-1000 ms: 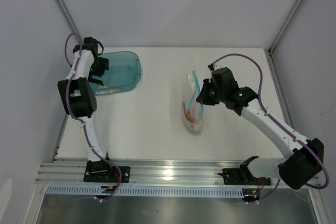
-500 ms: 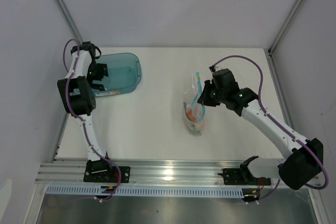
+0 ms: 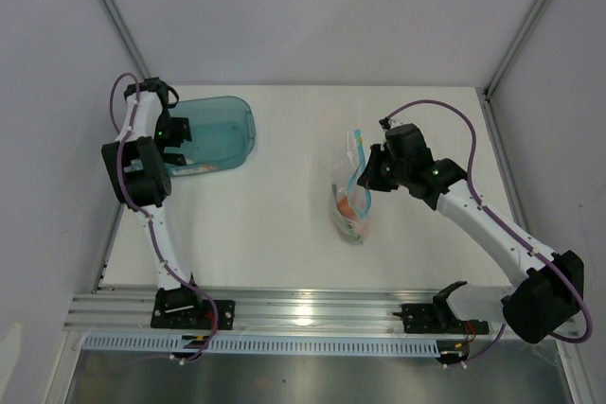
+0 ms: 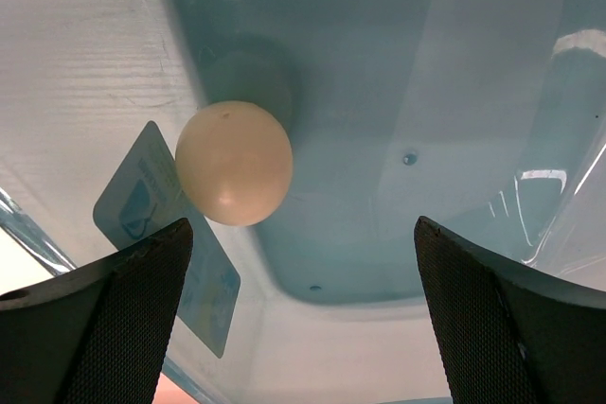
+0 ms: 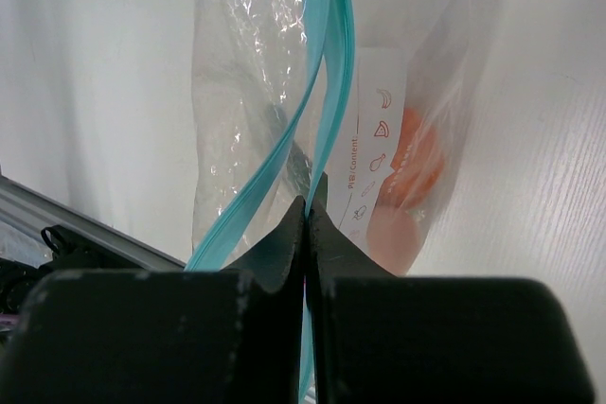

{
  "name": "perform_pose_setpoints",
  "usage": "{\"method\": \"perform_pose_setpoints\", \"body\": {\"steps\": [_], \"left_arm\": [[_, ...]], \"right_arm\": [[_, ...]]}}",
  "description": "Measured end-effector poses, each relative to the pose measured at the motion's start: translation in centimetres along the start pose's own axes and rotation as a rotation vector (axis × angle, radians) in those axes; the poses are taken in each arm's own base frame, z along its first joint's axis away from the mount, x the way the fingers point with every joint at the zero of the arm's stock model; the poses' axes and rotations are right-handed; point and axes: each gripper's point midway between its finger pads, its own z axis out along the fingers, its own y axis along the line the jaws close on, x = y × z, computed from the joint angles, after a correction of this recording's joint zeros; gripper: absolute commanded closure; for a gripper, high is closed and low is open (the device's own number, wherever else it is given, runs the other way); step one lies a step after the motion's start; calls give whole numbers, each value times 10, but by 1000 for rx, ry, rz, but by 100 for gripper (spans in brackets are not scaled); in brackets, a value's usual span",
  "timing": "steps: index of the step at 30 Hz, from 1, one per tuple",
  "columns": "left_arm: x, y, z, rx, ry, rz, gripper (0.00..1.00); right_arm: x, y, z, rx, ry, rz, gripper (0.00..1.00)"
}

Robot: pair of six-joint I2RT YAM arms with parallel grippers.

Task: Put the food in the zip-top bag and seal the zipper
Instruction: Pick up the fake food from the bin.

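Left wrist view puts the egg (image 4: 234, 163) left of centre in the teal tub (image 4: 426, 63), ahead of our released left gripper (image 4: 301, 234), while our right gripper (image 5: 308, 210) clenches the bag's (image 5: 237, 92) zipper (image 5: 331, 63).

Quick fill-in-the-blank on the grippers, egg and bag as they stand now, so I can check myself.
The left gripper hangs ____ over the teal tub.
The egg lies inside the ____, not the zip-top bag.
The right gripper is ____ on the zipper.
The food piece showing through the bag is ____.
Missing: open; tub; shut; orange.
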Motion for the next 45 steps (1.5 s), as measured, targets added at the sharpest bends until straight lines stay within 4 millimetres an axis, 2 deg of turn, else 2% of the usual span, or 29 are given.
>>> {"method": "perform_pose_setpoints", "body": {"steps": [11,22,32,39,43,45], "left_arm": [[-2,2,15,-46,-8,3,3],[-2,2,20,-51,-14,-5,18],[-5,7,30,-68,-34,-17,21],[-8,7,31,-71,-57,-19,37],[-9,6,31,-66,-62,-19,55],[-10,5,31,-63,-64,-19,60]], "right_arm": [[-1,-1,1,-3,-6,3,100],[0,-2,2,-1,-4,4,100],[-1,-3,0,-1,-10,5,100],[-6,-3,-5,0,-34,7,100],[-7,-3,-7,-2,-40,7,100],[-6,-3,-7,-2,-39,7,100]]}}
